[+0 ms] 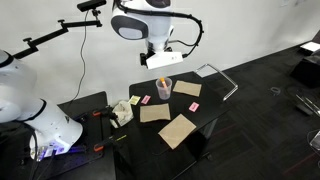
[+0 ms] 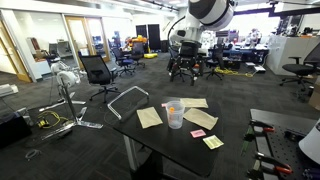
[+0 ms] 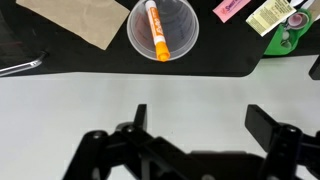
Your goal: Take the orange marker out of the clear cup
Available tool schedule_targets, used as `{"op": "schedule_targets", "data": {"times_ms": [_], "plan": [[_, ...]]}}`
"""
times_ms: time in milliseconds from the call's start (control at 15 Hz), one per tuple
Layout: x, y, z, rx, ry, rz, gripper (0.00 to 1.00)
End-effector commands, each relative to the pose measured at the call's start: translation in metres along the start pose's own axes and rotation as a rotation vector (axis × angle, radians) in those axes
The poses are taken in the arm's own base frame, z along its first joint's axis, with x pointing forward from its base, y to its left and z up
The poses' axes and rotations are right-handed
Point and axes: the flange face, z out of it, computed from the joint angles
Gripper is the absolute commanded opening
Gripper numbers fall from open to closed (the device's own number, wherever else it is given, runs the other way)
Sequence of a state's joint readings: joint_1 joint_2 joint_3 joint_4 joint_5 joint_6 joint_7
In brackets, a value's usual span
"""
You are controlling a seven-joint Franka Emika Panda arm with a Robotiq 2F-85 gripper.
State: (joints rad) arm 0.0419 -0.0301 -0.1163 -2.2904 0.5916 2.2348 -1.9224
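The clear cup (image 3: 163, 30) stands on the black table, seen from above in the wrist view, with the orange marker (image 3: 156, 30) leaning inside it. The cup also shows in both exterior views (image 1: 163, 88) (image 2: 175, 113), and the marker pokes up in it (image 1: 164, 81). My gripper (image 3: 200, 120) (image 1: 160, 60) is open and empty, its two dark fingers spread wide at the bottom of the wrist view. It hangs well above the table, higher than the cup.
Brown paper sheets (image 1: 178, 130) (image 1: 154, 112) (image 3: 90, 18) lie around the cup. Small pink cards (image 3: 230, 8) (image 1: 194, 106) and a green-and-white item (image 3: 283, 30) lie nearby. A metal frame (image 1: 222, 80) juts off the table's edge. Office chairs (image 2: 97, 72) stand beyond.
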Motion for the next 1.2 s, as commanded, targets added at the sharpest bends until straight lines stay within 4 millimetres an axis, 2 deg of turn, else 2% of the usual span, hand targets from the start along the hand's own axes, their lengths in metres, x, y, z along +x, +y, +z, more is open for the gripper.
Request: {"op": "schedule_targets", "data": {"times_ms": [0, 133, 200, 333, 467, 867, 1133], "plan": [[-0.010, 0.008, 0.009, -0.007, 0.030, -0.049, 1.00], [-0.018, 0.011, 0.015, -0.006, 0.037, -0.058, 0.85], [-0.022, 0.011, 0.018, -0.004, 0.041, -0.062, 0.73], [-0.028, 0.013, 0.022, -0.009, 0.039, -0.065, 0.66], [-0.032, 0.015, 0.027, -0.023, 0.033, -0.066, 0.68], [-0.035, 0.023, 0.043, -0.085, 0.001, -0.054, 0.55], [-0.036, 0.025, 0.053, -0.086, -0.011, -0.051, 0.39]]}}
